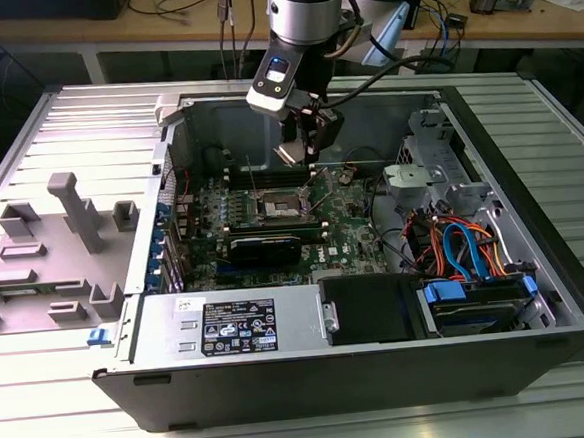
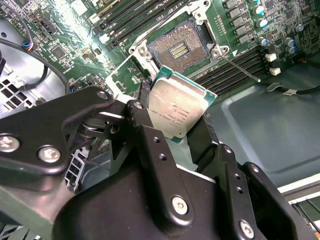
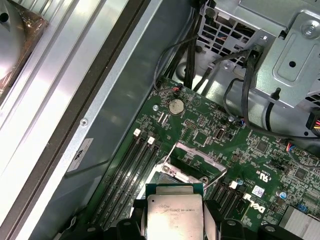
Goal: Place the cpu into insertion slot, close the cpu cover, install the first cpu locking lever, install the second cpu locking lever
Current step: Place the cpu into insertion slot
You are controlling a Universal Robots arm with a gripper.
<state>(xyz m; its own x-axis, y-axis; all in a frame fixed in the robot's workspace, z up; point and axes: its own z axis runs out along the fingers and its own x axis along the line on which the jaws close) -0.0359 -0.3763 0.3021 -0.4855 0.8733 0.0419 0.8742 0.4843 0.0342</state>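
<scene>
Reaching steeply down into the open computer case, the arm hangs its end effector just above the insertion slot. Well to the exterior view's left of the slot, grey moulded blocks stand on the ribbed silver worktop. Matte black fingers are clenched on opposite edges of the cpu, a flat square chip with a dull silver lid and green rim, tilted and clear of the slot. The slot has a tan, finely pinned centre set in the green motherboard. The cpu cover, a thin silvery frame, is swung open off the slot. Orange and blue cables lie to the exterior view's right of the slot.
</scene>
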